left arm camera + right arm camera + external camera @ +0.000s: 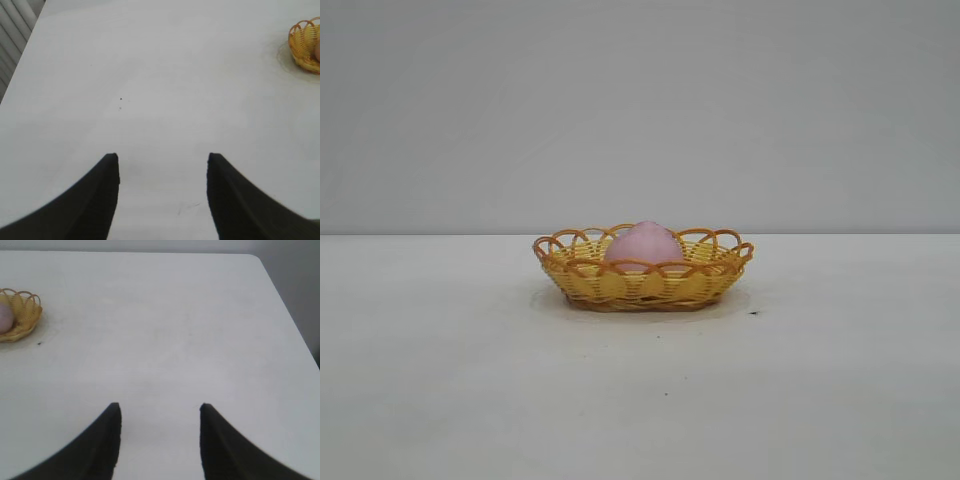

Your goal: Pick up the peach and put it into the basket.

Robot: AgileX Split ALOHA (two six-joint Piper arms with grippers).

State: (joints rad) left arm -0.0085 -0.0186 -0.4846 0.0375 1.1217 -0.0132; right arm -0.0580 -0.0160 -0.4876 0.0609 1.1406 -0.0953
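Note:
The pale pink peach (643,245) rests inside the yellow-tan wicker basket (642,285) at the middle of the white table. Neither arm shows in the exterior view. My left gripper (163,157) hangs open over bare table, far from the basket (303,42), with nothing between its dark fingers. My right gripper (160,407) is open too, also over bare table, with the basket (22,315) and a sliver of the peach (4,317) far off at the frame's edge.
A small dark speck (754,313) lies on the table right of the basket. The right wrist view shows the table's far edge and rounded corner (257,257). A ribbed grey panel (15,25) stands beyond the table's edge in the left wrist view.

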